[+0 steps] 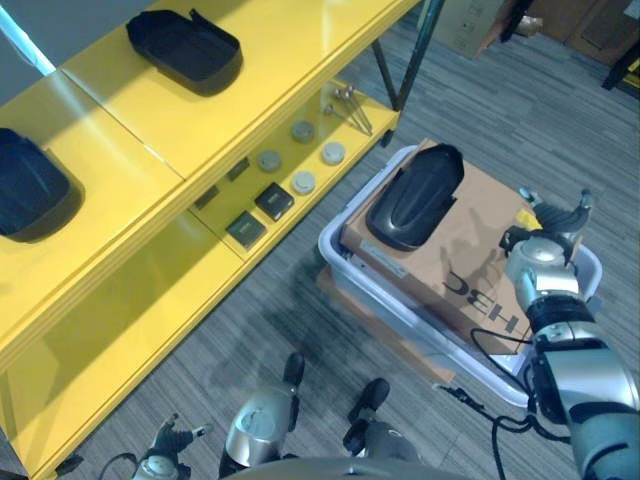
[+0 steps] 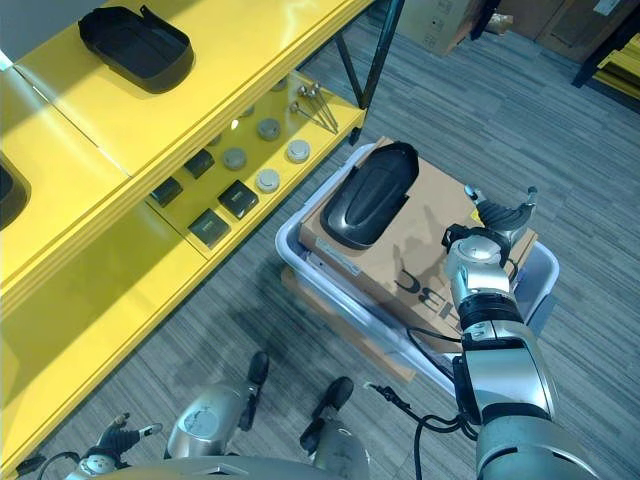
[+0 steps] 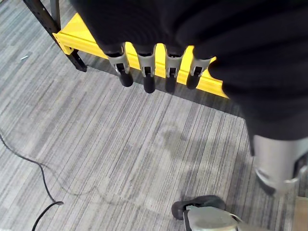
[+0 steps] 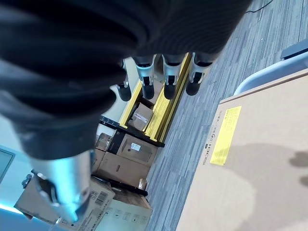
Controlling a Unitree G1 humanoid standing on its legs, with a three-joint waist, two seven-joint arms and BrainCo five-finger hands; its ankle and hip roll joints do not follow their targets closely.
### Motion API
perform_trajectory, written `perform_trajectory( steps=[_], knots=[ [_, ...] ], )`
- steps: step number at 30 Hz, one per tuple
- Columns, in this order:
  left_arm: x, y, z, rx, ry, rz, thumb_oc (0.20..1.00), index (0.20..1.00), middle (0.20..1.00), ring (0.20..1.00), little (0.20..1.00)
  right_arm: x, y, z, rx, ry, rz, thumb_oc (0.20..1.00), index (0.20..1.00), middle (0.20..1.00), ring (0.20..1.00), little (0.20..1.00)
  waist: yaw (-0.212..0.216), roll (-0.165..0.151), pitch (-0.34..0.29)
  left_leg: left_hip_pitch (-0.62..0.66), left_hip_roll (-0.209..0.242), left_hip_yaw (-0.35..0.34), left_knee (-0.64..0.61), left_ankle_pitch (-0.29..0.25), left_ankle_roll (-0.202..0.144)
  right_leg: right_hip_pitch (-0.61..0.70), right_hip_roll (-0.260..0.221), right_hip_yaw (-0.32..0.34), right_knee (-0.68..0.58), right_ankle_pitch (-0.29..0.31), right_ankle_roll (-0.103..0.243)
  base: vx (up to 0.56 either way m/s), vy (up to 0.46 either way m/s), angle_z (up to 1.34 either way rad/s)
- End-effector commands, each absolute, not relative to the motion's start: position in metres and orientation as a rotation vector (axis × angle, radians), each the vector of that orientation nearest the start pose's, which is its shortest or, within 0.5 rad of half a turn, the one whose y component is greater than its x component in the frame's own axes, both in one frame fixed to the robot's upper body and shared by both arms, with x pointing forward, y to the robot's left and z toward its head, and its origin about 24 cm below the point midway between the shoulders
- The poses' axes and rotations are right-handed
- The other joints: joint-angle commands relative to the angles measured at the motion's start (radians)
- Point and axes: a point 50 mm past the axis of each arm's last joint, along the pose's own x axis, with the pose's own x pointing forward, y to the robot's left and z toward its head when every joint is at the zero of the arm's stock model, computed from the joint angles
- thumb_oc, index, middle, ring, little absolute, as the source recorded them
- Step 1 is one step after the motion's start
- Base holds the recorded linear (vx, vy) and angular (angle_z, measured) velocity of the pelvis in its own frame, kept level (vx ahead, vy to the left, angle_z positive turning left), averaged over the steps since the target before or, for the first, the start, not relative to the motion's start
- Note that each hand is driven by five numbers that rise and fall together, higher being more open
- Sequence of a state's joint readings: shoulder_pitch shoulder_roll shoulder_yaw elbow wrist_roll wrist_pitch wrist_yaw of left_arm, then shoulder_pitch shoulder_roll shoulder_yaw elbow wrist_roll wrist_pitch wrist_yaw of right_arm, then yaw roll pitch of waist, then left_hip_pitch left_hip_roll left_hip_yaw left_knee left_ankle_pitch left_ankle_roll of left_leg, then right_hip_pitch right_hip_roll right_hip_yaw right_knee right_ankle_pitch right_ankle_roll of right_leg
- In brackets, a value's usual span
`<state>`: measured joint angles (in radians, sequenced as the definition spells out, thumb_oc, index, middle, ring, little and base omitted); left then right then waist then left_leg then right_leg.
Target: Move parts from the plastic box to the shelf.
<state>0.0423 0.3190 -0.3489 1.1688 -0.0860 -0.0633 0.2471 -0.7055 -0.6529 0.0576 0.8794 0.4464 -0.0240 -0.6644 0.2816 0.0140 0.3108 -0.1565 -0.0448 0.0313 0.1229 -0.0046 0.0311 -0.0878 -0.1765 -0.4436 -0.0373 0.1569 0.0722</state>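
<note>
My right hand [image 2: 497, 222] hangs with fingers spread and holding nothing over the cardboard [image 2: 432, 262] in the box [image 1: 352, 218], where 1 black part [image 1: 414, 196] lies, while my left hand [image 1: 168, 442] hangs low, fingers relaxed, beside the shelf [image 1: 150, 130].

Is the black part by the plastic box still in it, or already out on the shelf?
In: the black part lies on cardboard atop the plastic box.

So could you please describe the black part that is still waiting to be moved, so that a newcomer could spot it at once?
Start at the pale plastic box on the carpet beside the yellow shelf. A flat brown cardboard sheet lies across it, and the long black part rests on that sheet at the end nearest the shelf. Unlike the two black parts on the shelf top, it sits on cardboard.
</note>
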Motion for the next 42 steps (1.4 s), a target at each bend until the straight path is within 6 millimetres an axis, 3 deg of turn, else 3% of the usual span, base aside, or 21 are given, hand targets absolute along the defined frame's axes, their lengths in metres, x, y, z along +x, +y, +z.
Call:
perform_trajectory(
  steps=[1,42],
  knots=[
    [0.0657,0.2651,-0.1543,0.587,1.198,0.134,1.000,1.000,1.000,1.000,1.000,0.3301,-0.3531,0.1474,-0.221,-0.083,-0.968,1.000,1.000,1.000,1.000,1.000,0.032,-0.002,-0.055,-0.026,0.042,-0.032,0.001,-0.080,-0.026,-0.024,-0.053,0.044,0.112,-0.145,0.101,0.00,0.000,0.00],
    [0.0657,0.2651,-0.1543,0.587,1.198,0.134,1.000,1.000,1.000,1.000,1.000,0.3301,-0.3531,0.1474,-0.221,-0.083,-0.968,1.000,1.000,1.000,1.000,1.000,0.032,-0.002,-0.055,-0.026,0.042,-0.032,0.001,-0.080,-0.026,-0.024,-0.053,0.044,0.112,-0.145,0.101,0.00,0.000,0.00]
  ],
)
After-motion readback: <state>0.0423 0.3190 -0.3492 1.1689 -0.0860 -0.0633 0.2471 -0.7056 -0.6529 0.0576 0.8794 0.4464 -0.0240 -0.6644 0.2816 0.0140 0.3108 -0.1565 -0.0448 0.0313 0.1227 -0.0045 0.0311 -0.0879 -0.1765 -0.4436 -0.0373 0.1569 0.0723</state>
